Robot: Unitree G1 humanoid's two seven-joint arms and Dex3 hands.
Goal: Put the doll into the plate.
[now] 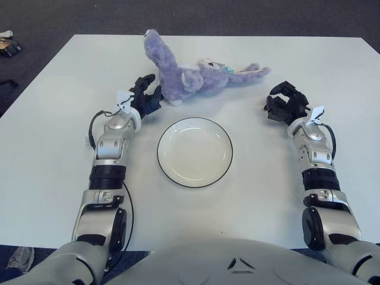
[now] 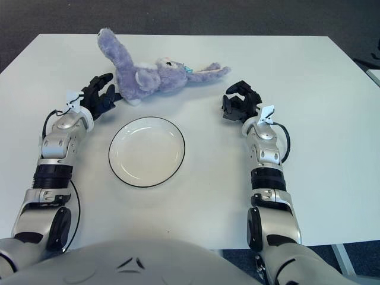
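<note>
The purple doll (image 1: 190, 76) lay on the white bench (image 1: 53, 154), at 12 o'clock from the empty plate (image 1: 195, 152) and apart from it. The left hand (image 1: 144, 96) was just beside the doll's lower end, its fingers (image 1: 148, 79) apart and holding nothing. The right hand (image 1: 286, 104) was at 2 o'clock from the plate, fingers curled, holding nothing.
</note>
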